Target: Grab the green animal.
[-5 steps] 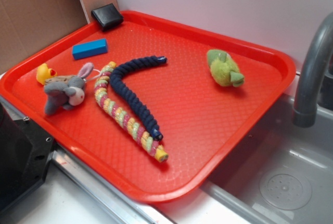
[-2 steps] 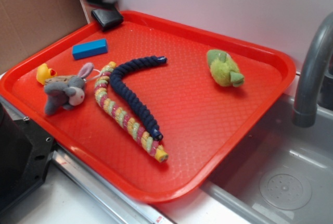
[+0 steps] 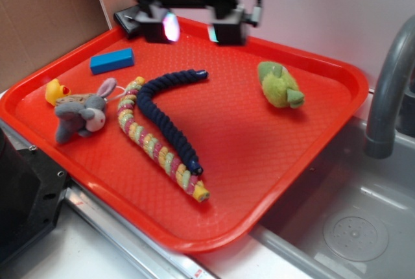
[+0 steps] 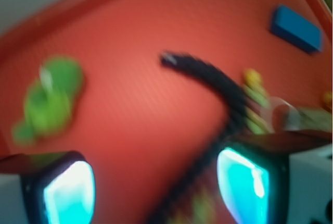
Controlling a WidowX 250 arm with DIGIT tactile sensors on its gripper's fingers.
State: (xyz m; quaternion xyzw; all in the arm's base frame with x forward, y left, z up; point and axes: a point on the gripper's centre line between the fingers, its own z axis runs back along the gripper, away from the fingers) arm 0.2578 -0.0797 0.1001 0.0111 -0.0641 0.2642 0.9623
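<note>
The green animal (image 3: 279, 85) is a fuzzy lime-green plush lying on the red tray (image 3: 259, 156) at its far right. It shows blurred at the left of the wrist view (image 4: 52, 99). My gripper (image 3: 194, 30) hovers above the tray's far edge, left of the green animal and apart from it. Its jaws stand wide open with nothing between them, seen in the wrist view (image 4: 156, 193).
On the tray lie a grey plush bunny (image 3: 81, 113), a small yellow duck (image 3: 56, 90), a blue block (image 3: 112, 61), a dark blue rope (image 3: 168, 113) and a pastel rope (image 3: 155, 143). A black object (image 3: 133, 21) sits at the far corner. A sink (image 3: 350, 227) and faucet (image 3: 389, 91) stand right.
My gripper has come into view from the upper left and moved right and down over the tray's far edge. The toys have not moved.
</note>
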